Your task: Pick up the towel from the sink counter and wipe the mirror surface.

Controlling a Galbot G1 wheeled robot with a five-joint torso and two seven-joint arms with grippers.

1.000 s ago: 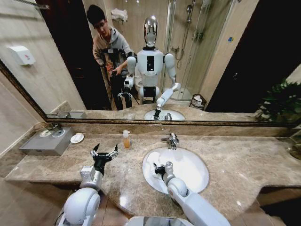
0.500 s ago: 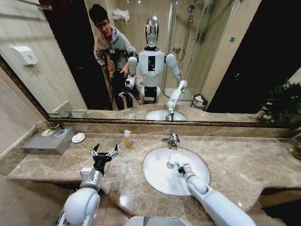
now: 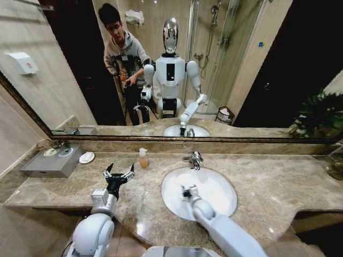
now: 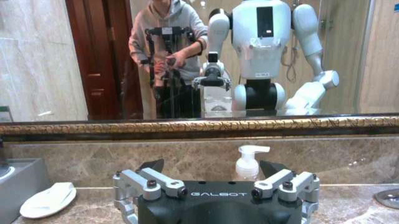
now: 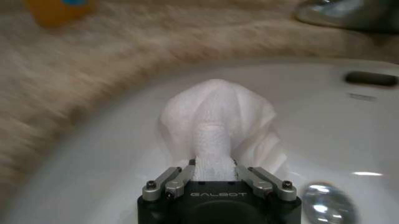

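The wide mirror (image 3: pixel 225 64) hangs above the counter (image 3: pixel 278 182). Over the white basin (image 3: pixel 220 187), the right gripper (image 5: pixel 212 170) pinches the towel (image 5: pixel 215 116). The left gripper (image 3: pixel 119 173) hovers over the counter, fingers spread.

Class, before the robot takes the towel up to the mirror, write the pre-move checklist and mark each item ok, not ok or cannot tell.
1. Right gripper shut on the towel: ok.
2. Towel over the basin, off the counter: ok.
3. Faucet stands between towel and mirror, so the lift must pass over it: not ok.
4. Left gripper open, parked over the counter beside the basin: ok.
5. Soap bottle off to the left of the path: ok.
6. Towel dry: cannot tell.
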